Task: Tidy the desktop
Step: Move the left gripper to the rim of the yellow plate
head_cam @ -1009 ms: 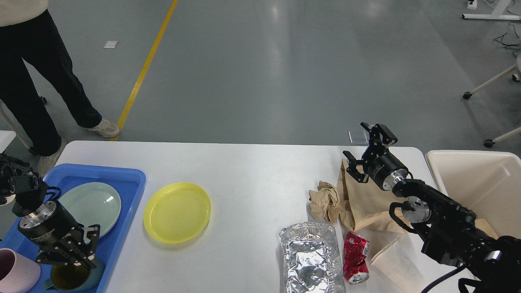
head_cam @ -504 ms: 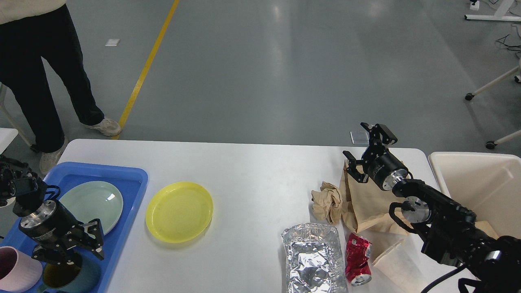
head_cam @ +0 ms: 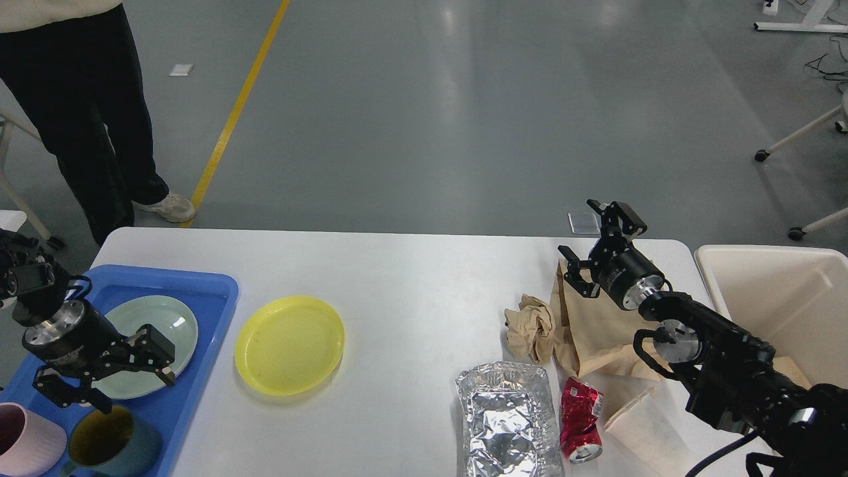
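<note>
My left pincer [head_cam: 106, 374] hangs over the blue tray [head_cam: 199, 318], fingers apart, gripping nothing. My right pincer [head_cam: 591, 242], spread apart too, sits above the paper bag [head_cam: 589, 324] on the white surface [head_cam: 411, 285], straight ahead.

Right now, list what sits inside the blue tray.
The blue tray holds a pale green plate, a dark teal mug and a pink cup. The left gripper covers part of the plate.
</note>
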